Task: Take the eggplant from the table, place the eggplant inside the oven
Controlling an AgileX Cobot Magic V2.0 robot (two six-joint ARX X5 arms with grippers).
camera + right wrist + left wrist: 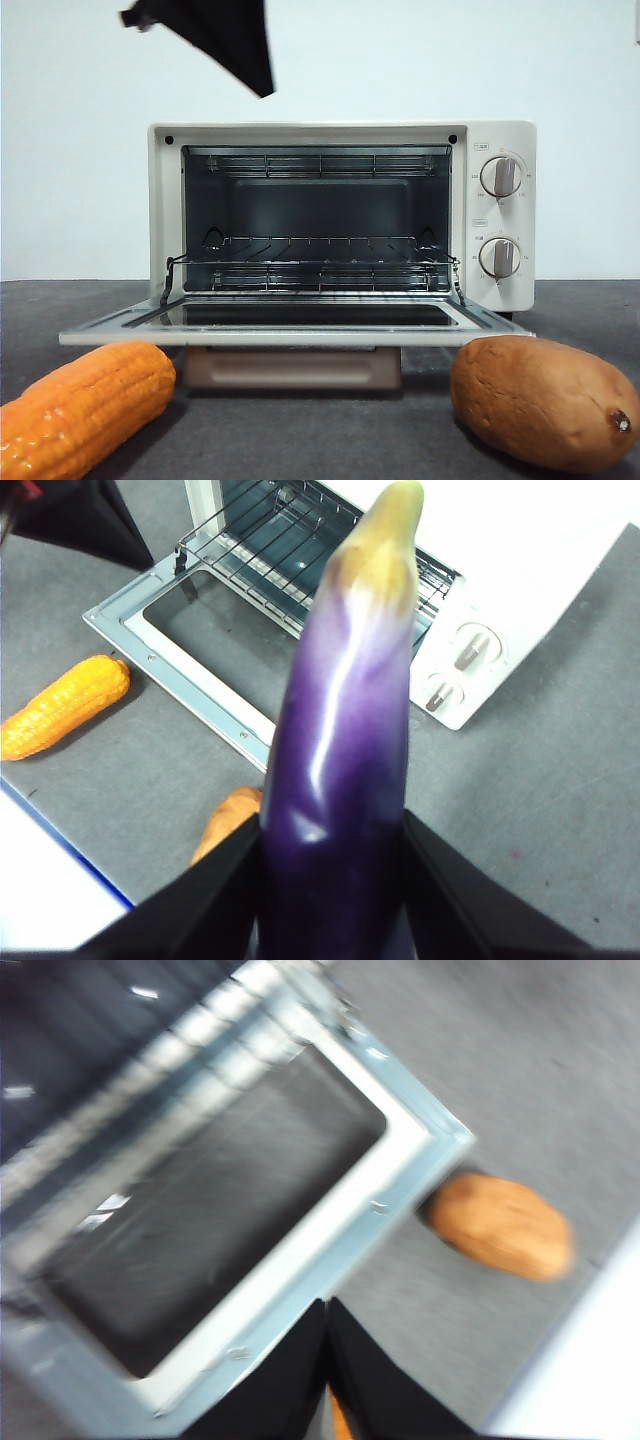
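The eggplant, glossy purple with a pale yellow-green tip, is held in my right gripper, whose black jaws are shut on its thick lower part. It hangs high over the table, in front of the oven, and is out of the front view. The cream-white oven stands with its door folded flat and a bare wire rack inside. My left gripper, jaws shut and empty, is above the glass door. A black arm tip shows above the oven.
An orange corn cob lies front left of the door, also the corn cob. A brown sweet potato lies front right, near the door's corner, the sweet potato. A white surface borders the table's edge.
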